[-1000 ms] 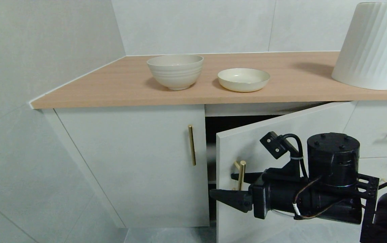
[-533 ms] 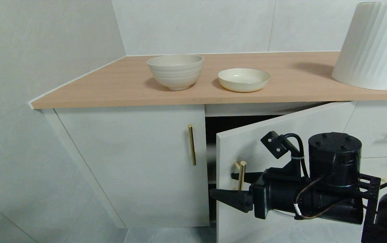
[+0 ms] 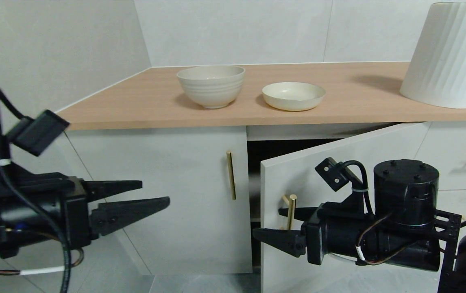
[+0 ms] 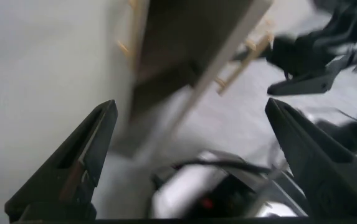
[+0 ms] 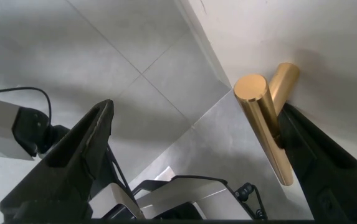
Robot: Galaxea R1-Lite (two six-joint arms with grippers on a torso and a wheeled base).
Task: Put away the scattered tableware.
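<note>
I am holding the right hand (image 3: 266, 223) with fingers apart around the upright handle (image 3: 291, 211) of the half-open door (image 3: 338, 158), not clamped. The bowl (image 3: 211, 86) and dish (image 3: 293, 96) are sitting on the counter (image 3: 135, 114) above the handle. The left hand (image 3: 155, 192), also apart, is moving in mid-air in front of the closed left door.

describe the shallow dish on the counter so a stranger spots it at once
Start at the light wooden countertop. Two cream vessels stand apart near its middle; take the one above the half-open white cabinet door. This shallow cream dish is low and wide, unlike the deep ribbed cream bowl to its left.
</note>
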